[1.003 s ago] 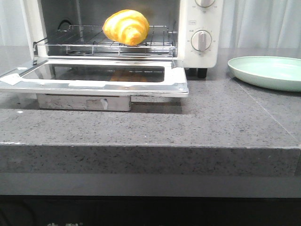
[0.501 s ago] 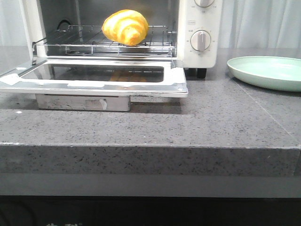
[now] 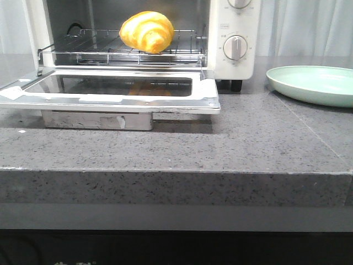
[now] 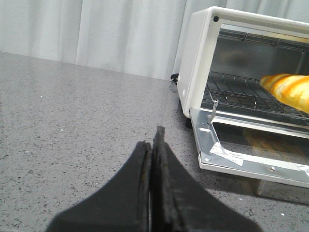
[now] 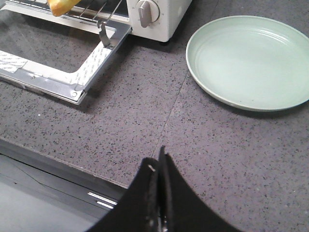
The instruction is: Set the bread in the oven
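The bread (image 3: 147, 31), a glossy golden-yellow striped roll, lies on the wire rack (image 3: 121, 49) inside the white oven (image 3: 237, 33), whose glass door (image 3: 110, 91) hangs open and flat. The bread also shows in the left wrist view (image 4: 288, 90) and, at the frame edge, in the right wrist view (image 5: 62, 6). My left gripper (image 4: 153, 141) is shut and empty over the bare counter, beside the oven's left side. My right gripper (image 5: 158, 158) is shut and empty near the counter's front edge, apart from the oven. Neither gripper shows in the front view.
A pale green plate (image 3: 314, 83) sits empty on the grey stone counter (image 3: 220, 143) to the right of the oven; it also shows in the right wrist view (image 5: 251, 60). A metal block (image 3: 96, 118) lies under the open door. White curtains hang behind.
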